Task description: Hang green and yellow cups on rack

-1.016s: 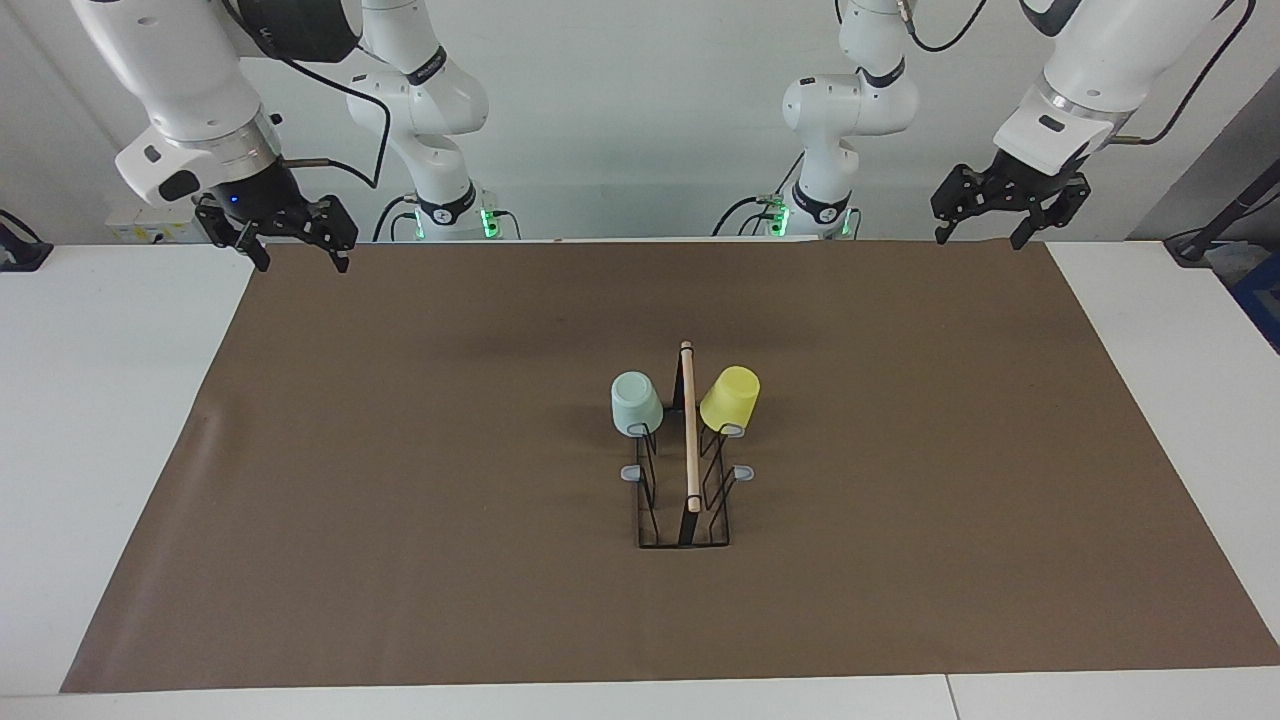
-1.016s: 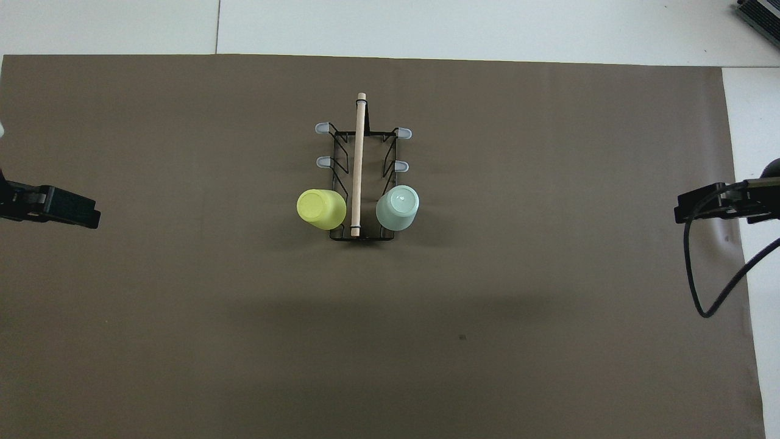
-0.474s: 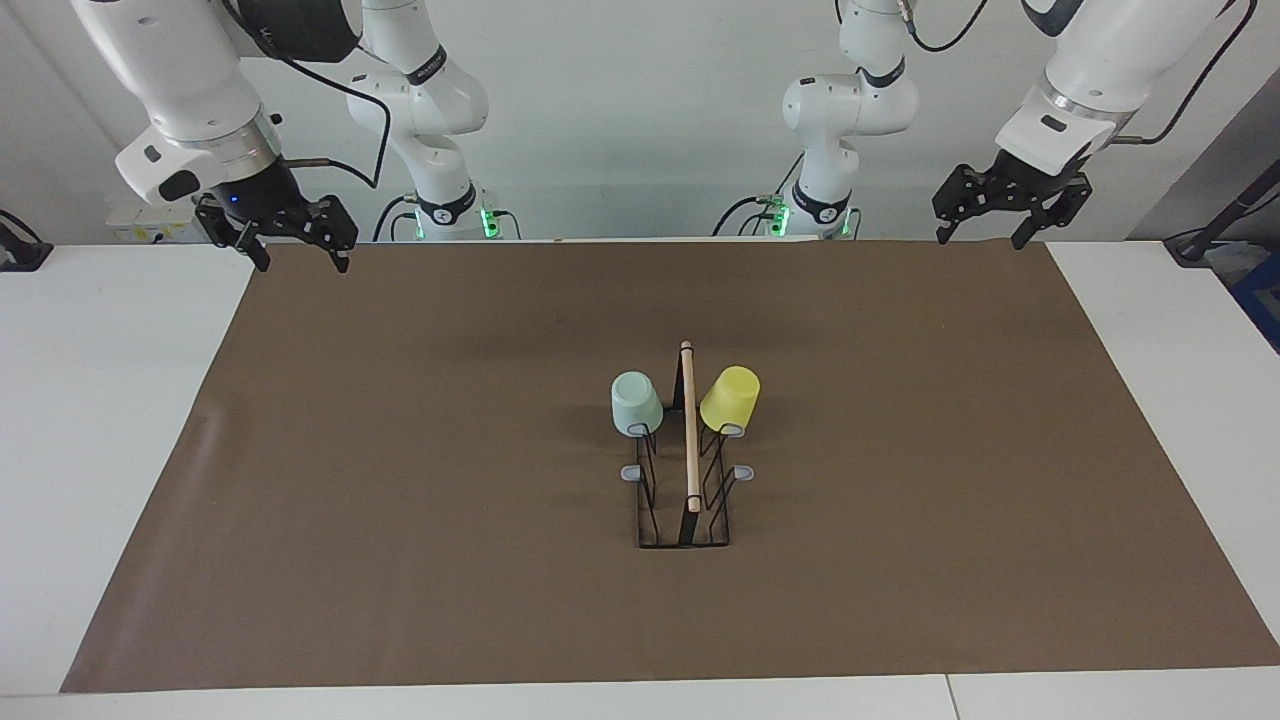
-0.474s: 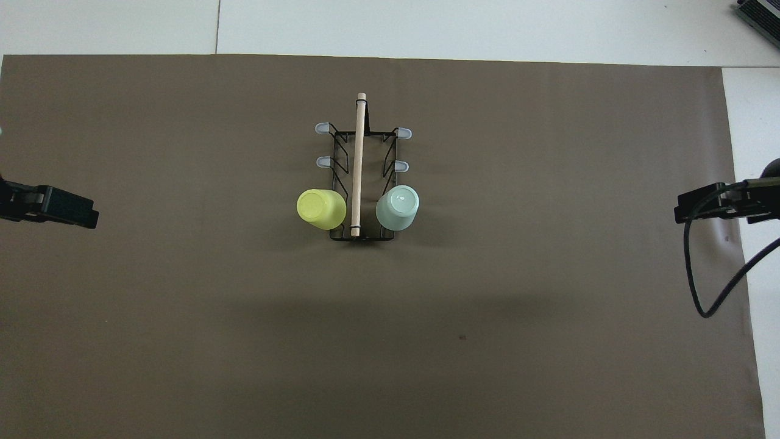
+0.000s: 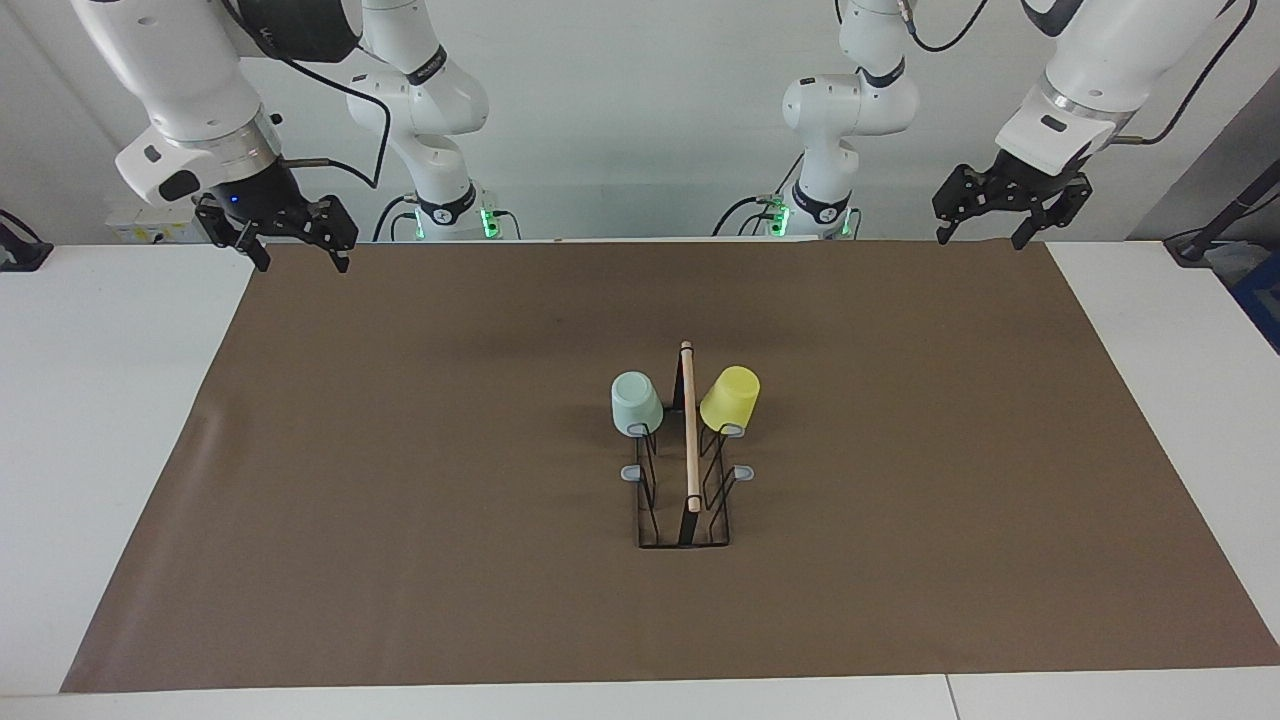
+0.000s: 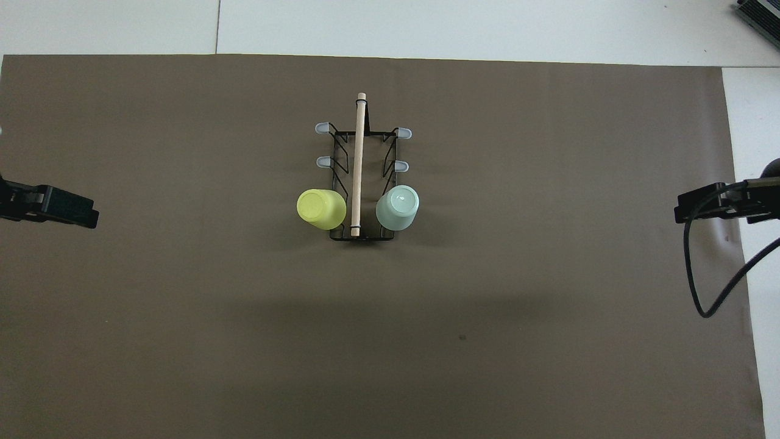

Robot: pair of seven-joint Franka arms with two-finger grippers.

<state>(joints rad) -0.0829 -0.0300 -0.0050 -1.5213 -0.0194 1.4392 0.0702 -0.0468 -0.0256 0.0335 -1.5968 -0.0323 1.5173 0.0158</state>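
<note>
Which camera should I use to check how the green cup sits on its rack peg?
The facing view. It shows the green cup from the side, upside down, its rim over a peg of the rack with wire showing below. The overhead view shows only the cup's round bottom, hiding the peg underneath it.

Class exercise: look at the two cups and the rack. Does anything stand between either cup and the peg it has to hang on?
Nothing visible does. The green cup and the yellow cup already hang upside down on the rack, on the pegs nearest the robots, one per side. The left gripper and right gripper wait open high above the mat's left and right edges.
</note>
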